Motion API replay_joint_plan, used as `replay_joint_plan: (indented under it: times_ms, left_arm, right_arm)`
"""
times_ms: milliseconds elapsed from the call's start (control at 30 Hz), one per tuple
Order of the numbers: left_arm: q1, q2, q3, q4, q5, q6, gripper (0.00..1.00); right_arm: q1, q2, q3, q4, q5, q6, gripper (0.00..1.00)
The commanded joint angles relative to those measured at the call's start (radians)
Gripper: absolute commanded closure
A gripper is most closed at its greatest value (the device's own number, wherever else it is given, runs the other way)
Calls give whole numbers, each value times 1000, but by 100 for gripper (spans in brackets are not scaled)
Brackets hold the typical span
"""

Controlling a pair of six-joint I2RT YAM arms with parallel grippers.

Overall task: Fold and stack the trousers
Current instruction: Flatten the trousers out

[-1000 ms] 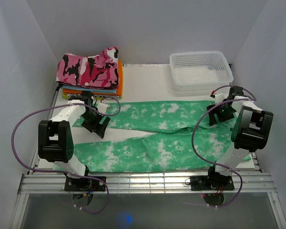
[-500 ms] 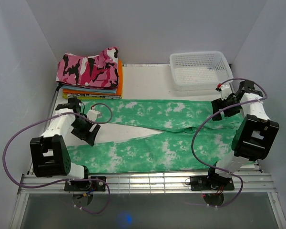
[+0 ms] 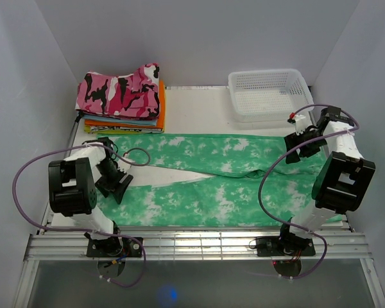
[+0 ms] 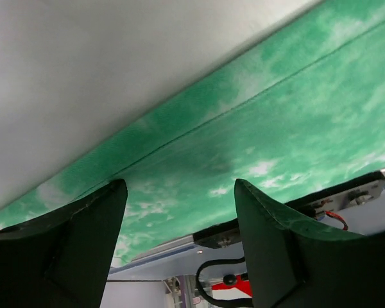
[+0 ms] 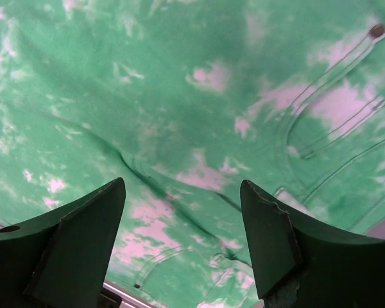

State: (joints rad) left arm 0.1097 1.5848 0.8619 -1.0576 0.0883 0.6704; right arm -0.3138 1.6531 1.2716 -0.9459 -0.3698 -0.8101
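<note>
White-walled enclosure. White desk [image 3: 199, 106] inside, arm bases at the near edge.

Item 1, trousers [image 3: 224, 192]: mint green w/ white blotches, lying flat across most of the desk width, on the front half. Both legs run left to right, one across mid-desk and one along the near edge. They join at the right, and a wedge of bare desk shows between them toward the left.

Item 2, left end effector [image 3: 115, 186]: over the left part, at the gap between the legs. Wrist view shows its fingers [image 4: 70, 244] wide apart w/ nothing between them; green fabric and a strip of bare desk lie beyond. Contact w/ cloth: cannot tell.

Item 3, right end effector [image 3: 298, 149]: over the joined end at the right, near the garment's far edge. Jaws wide, nothing gripped. Fabric fills its wrist view, incl. pocket seams and a small button [image 5: 376, 30].

Other items: white mesh basket [image 3: 269, 93] at the far right corner, apart from the trousers. At far left, a pink/black/white camo garment [image 3: 119, 93] tops a stack incl. orange folded clothes [image 3: 159, 106]. The stack's near edge is just beside the far leg.
</note>
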Motion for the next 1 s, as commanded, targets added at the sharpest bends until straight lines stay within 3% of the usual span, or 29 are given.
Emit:
replay_joint_plan:
  times_ms: [0, 233, 333, 533, 800, 967]
  left_arm:
    - [5, 154, 196, 229, -15, -18, 21]
    - [5, 127, 360, 134, 111, 54, 21]
    - [4, 107, 454, 180, 198, 40, 20]
    - [-22, 266, 595, 241, 243, -57, 23]
    - [-38, 325, 454, 383, 171, -61, 24]
    - [-33, 227, 329, 358, 134, 20, 27]
  right_arm:
    - [11, 69, 142, -51, -40, 3, 24]
    - [90, 106, 201, -21, -46, 55, 27]
    - [142, 105, 186, 34, -37, 97, 27]
    - [246, 163, 166, 122, 17, 169, 29]
    - [346, 221, 52, 205, 97, 135, 34]
    - [372, 202, -35, 208, 103, 91, 39]
